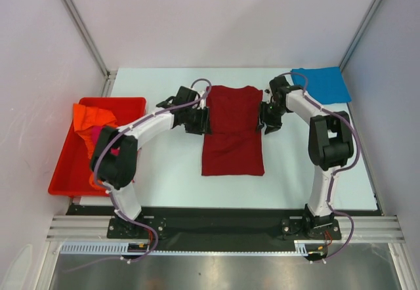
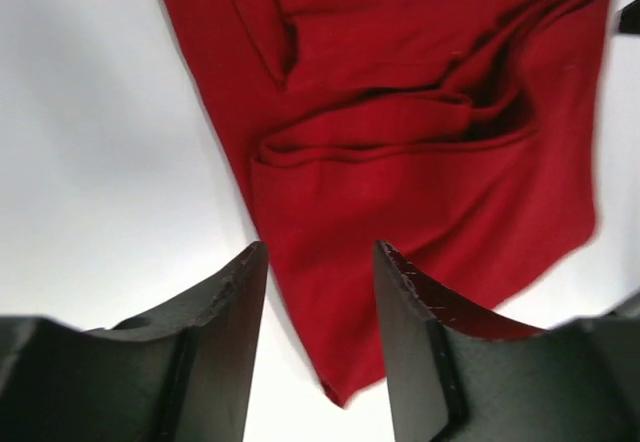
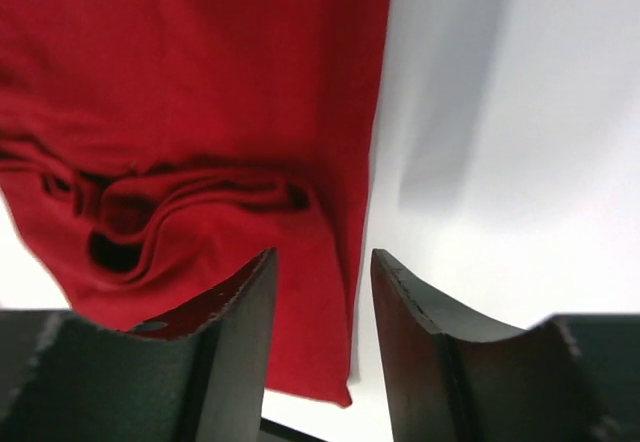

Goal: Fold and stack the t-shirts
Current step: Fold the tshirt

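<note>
At the far left, a red plastic bin (image 1: pixel 65 165) sat against the edge of the white table (image 1: pixel 164 178), holding an orange t-shirt (image 1: pixel 90 115) crumpled at its far end and a magenta-pink t-shirt (image 1: pixel 98 135) bunched just beneath it, partly hidden by the left arm's elbow. The left arm reached from its base across the table to the middle, where the left gripper (image 1: pixel 197 121) hovered at the left edge of the dark red t-shirt (image 1: pixel 231 142). Its wrist camera showed the two black fingers (image 2: pixel 225 312) parted and clasping nothing, with the shirt's edge and bare table visible in the gap beyond them. The dark red t-shirt lay flat in the centre of the table as a long, narrow panel running from the far side toward the arms, with bunched folds of cloth across its upper half. On the shirt's right edge, level with its partner, the right gripper (image 1: pixel 269 118) likewise stood released, its fingers (image 3: pixel 235 312) spread over the hem line with cloth on one side and white tabletop on the other. Farther right, in the far right corner of the table and well apart from the red shirt, a bright blue t-shirt (image 1: pixel 321 84) lay folded flat behind the right arm's forearm.
</note>
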{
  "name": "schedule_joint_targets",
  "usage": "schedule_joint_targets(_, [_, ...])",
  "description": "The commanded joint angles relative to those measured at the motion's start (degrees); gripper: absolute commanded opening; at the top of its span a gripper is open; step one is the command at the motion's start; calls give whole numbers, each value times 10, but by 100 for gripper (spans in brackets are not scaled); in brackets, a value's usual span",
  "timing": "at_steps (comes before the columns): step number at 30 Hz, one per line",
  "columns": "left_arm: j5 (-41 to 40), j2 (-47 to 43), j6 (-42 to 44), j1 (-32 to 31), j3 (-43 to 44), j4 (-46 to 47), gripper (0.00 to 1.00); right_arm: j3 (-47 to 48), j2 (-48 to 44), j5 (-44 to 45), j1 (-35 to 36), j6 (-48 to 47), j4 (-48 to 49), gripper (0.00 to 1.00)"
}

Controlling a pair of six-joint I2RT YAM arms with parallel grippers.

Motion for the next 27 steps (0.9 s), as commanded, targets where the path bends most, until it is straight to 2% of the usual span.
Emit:
schedule_joint_targets(1, [-10,33,83,1,40,-8,51,52,25,17,-4,-27,-24,47])
schedule_joint_targets(7, [-57,83,93,-3,86,-36,49,69,40,16,-9,-26,-29,46])
schedule_joint_targets(14, [-95,129,48,-29,132,-55,38,65,41,15,-10,-22,-27,43])
schedule_joint_targets(20, [-172,156,-16,-59,181,-108,39,66,41,14,-11,-22,-26,41])
schedule_joint_targets(27, [-237,179,-38,-88,209,-152,41,61,37,12,-10,-20,-22,40])
